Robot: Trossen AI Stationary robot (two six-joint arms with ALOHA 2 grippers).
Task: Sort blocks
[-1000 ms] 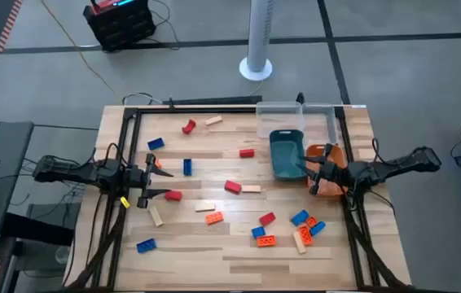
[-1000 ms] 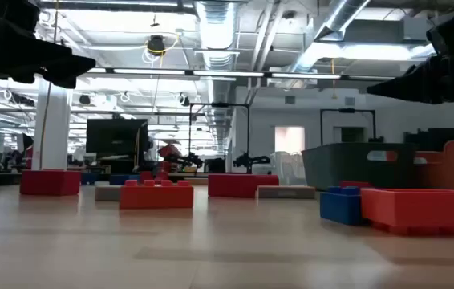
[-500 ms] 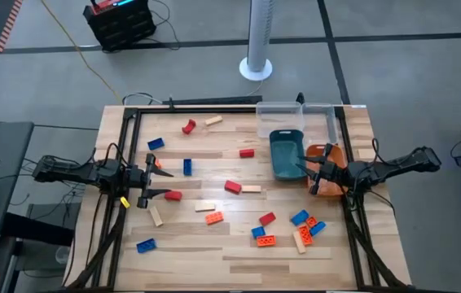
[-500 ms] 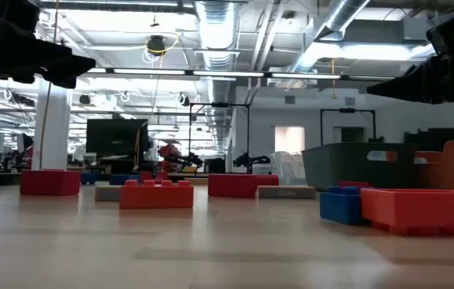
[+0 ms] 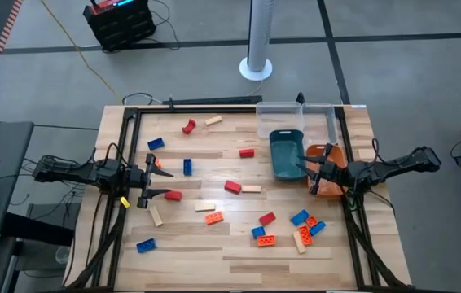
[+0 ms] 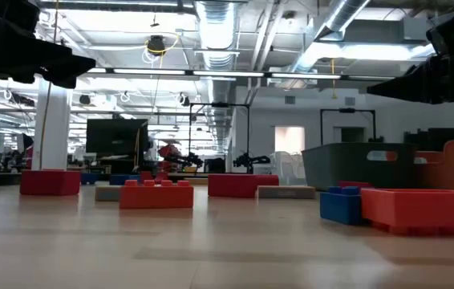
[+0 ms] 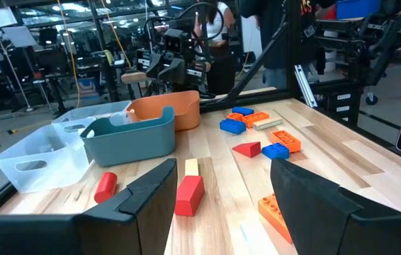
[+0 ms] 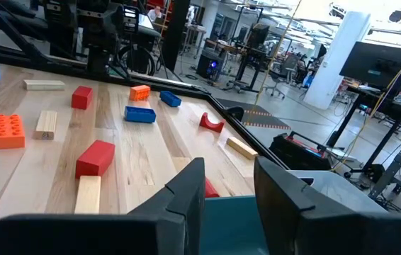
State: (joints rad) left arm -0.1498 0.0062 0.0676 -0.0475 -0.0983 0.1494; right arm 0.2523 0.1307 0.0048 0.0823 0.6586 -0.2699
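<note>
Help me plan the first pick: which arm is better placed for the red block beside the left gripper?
Left. The left gripper, open, hovers beside that red block. The right gripper, open too, sits across the table by the teal tray.

The blocks (image 5: 232,186) lie loose and flat on my desk (image 5: 230,252), none stacked, all between my two tools. Just ahead of my left tool (image 5: 150,181) sit a red brick (image 5: 173,195), an upright-turned blue brick (image 5: 187,166) and a tan one (image 5: 156,216); a blue brick (image 5: 146,245) lies nearer the desk's front edge. Near my right tool (image 5: 313,174), toward the front, a cluster gathers: blue (image 5: 299,217), orange (image 5: 265,241), red (image 5: 267,218) and tan (image 5: 300,241) pieces, some touching. Farther back lie a red brick (image 5: 189,127) and a tan one (image 5: 213,121).
</note>
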